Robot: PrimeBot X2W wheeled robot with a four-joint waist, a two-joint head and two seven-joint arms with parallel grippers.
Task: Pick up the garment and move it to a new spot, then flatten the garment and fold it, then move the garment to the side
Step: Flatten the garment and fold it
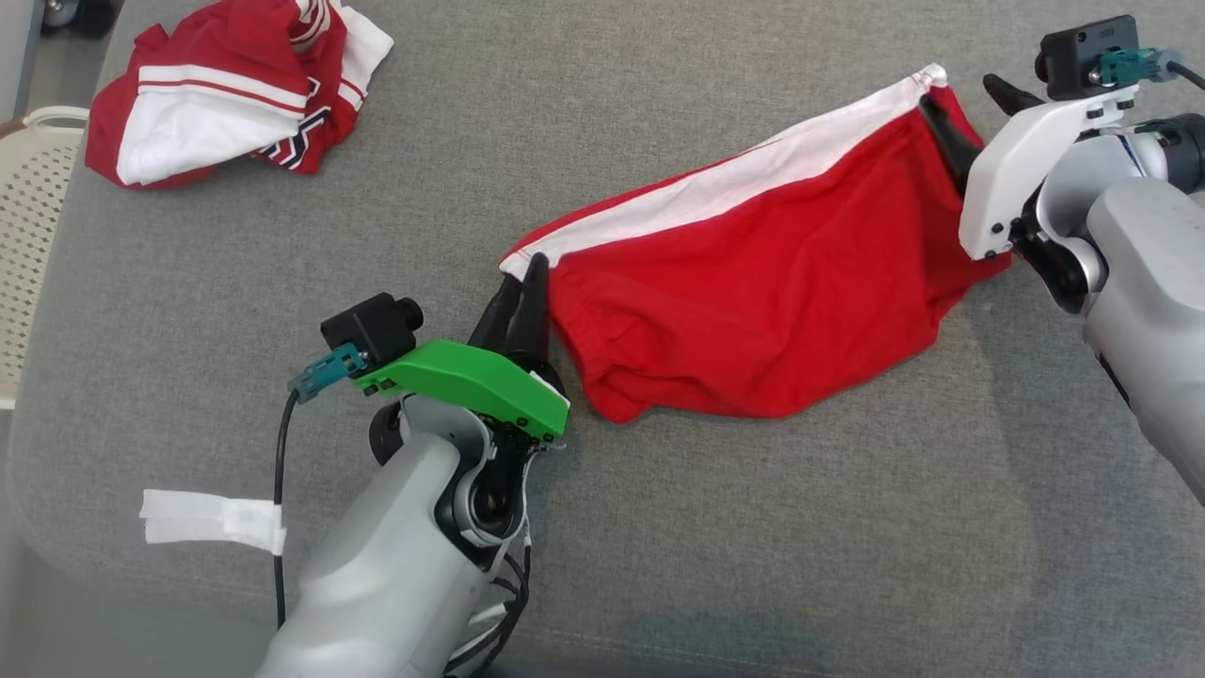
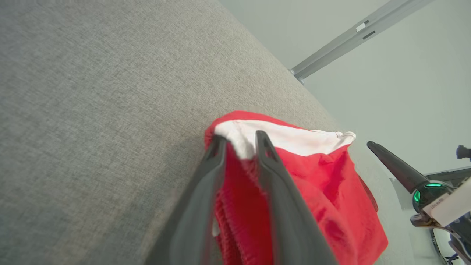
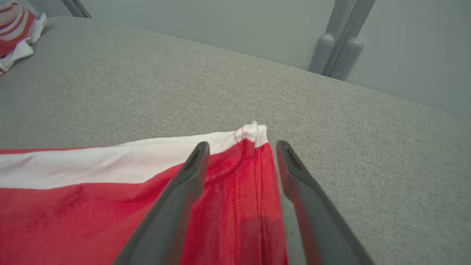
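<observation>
Fingers on the left (image 2: 283, 206) flank the garment (image 2: 323, 176) corner, grip unclear.

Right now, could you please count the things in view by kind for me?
Garments: 2 (spread garment, crumpled garment)
Basket: 1
Claws: 2 (left claw, right claw)
Total: 5
</observation>
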